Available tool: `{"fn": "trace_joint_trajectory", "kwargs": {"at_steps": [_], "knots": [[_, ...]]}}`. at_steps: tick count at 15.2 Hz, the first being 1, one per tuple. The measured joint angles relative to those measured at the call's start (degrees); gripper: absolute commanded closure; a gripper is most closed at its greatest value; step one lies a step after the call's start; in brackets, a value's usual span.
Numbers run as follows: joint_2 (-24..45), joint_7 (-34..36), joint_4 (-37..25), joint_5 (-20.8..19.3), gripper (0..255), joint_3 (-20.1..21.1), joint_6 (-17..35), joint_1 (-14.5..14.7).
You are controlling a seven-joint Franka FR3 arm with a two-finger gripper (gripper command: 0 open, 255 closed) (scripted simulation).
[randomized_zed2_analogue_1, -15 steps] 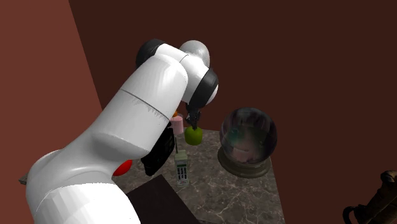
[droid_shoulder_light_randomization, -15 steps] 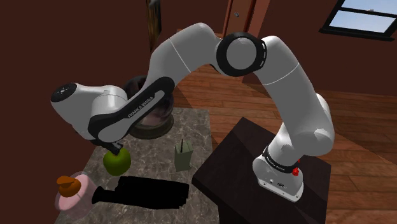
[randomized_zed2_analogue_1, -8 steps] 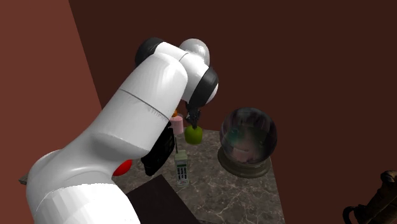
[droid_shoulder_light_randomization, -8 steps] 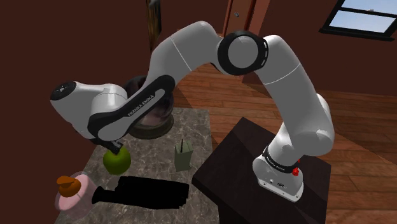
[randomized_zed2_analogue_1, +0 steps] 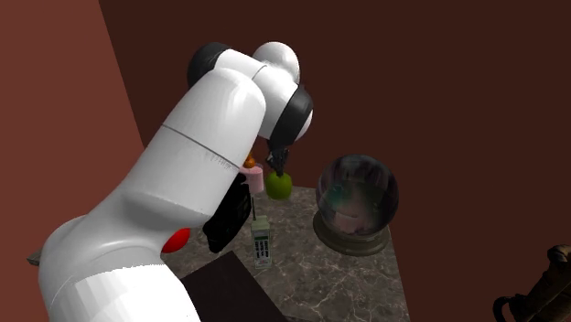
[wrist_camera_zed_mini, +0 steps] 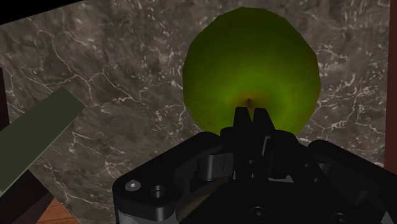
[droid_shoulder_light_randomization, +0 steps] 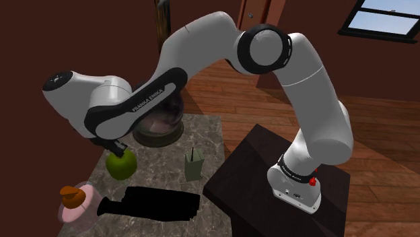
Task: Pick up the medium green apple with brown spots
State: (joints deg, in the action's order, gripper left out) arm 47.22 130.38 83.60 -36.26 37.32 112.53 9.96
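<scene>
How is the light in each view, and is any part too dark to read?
Shoulder view: dim room, bright window, one shadeless black shape on the table. Second exterior view: dark wall, faint reflections in the clear globe. Wrist view: green apple glows at its middle, darkens toward its edge.

The hand (wrist_camera_zed_mini: pixel 250 116) covers part of the green apple (wrist_camera_zed_mini: pixel 251 57) (olive phone (wrist_camera_zed_mini: pixel 38 137) edge-cropped).

The marbled tabletop (droid_shoulder_light_randomization: pixel 206 134) carries a glass globe (randomized_zed2_analogue_1: pixel 357 201), a green phone (droid_shoulder_light_randomization: pixel 194 166), a black shape (droid_shoulder_light_randomization: pixel 155 203) — and a pink dish (droid_shoulder_light_randomization: pixel 84 210).
</scene>
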Motion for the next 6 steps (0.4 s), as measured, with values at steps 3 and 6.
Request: {"fn": "trace_joint_trajectory", "kwargs": {"at_steps": [3,6], "knots": [[-0.9,-0.6,-0.8,0.6,255,0.5,-1.5,-0.2],[-2.2,-0.9,-0.6,1.3,255,1.0,-2.5,-0.5]]}}
